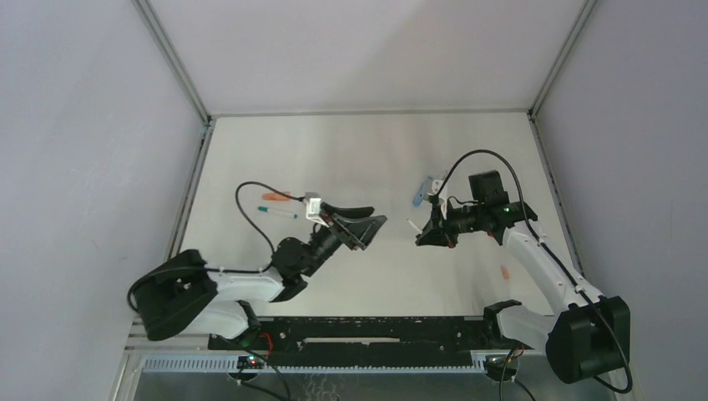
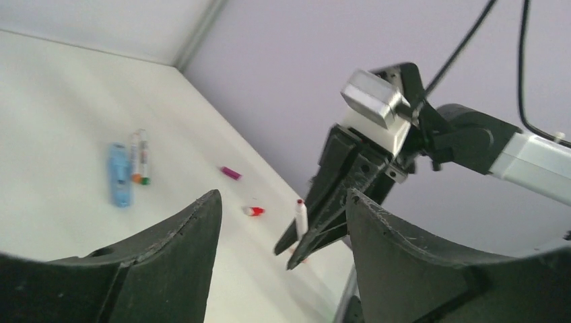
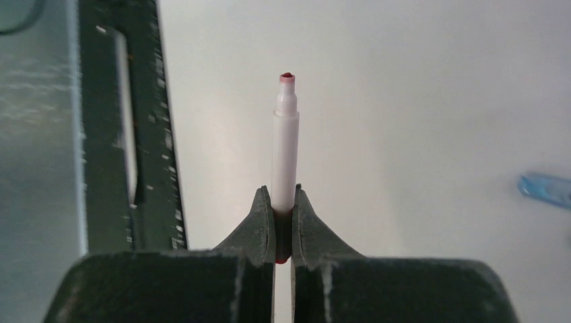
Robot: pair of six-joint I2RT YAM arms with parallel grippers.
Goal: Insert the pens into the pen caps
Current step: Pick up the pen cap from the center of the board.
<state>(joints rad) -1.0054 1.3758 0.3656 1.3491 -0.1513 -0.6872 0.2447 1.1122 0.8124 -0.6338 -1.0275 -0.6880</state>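
We list: red-tipped white pen (image 3: 285, 148), clamped in the right hand (image 3: 283, 202), tip pointing outward. Left hand (image 1: 377, 215), at its 9 o'clock, released, empty. Light blue thing (image 2: 119, 173) on tabletop (image 1: 351, 150).

A white pen (image 3: 285, 145) with a bare red tip stands straight out from the jaws of the right gripper (image 3: 283, 202), clamped by its rear end. A long light-blue thing (image 2: 119, 173) lies flat, with two short pens (image 2: 139, 156), their ends orange and green, just beside it. A magenta cap (image 2: 230, 173) and a red cap (image 2: 254, 211) lie apart from each other. A teal-tipped pen (image 1: 280, 213) lies well away on the left.
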